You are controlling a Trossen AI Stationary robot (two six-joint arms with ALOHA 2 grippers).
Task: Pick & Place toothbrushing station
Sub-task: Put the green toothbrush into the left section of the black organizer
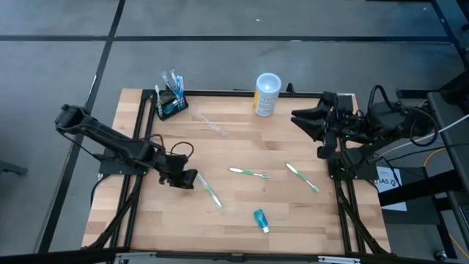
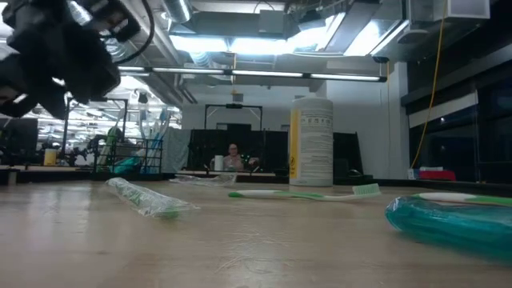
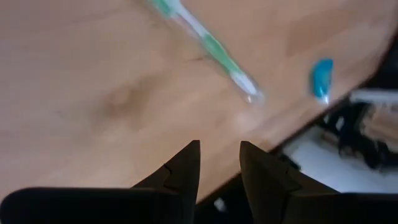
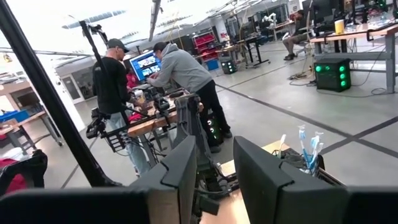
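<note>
The left arm (image 1: 110,139) reaches low across the table (image 1: 242,235); the left gripper (image 1: 192,179), fingers slightly parted and empty, hovers beside a green toothbrush (image 1: 210,193). The right gripper (image 1: 300,117) waits raised at the far right, fingers apart. The toothbrushing station (image 1: 171,105) stands far left.

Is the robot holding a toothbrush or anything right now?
No, nothing is held. The left tool hangs open and empty near a green toothbrush; the right tool waits open and empty too.
</note>
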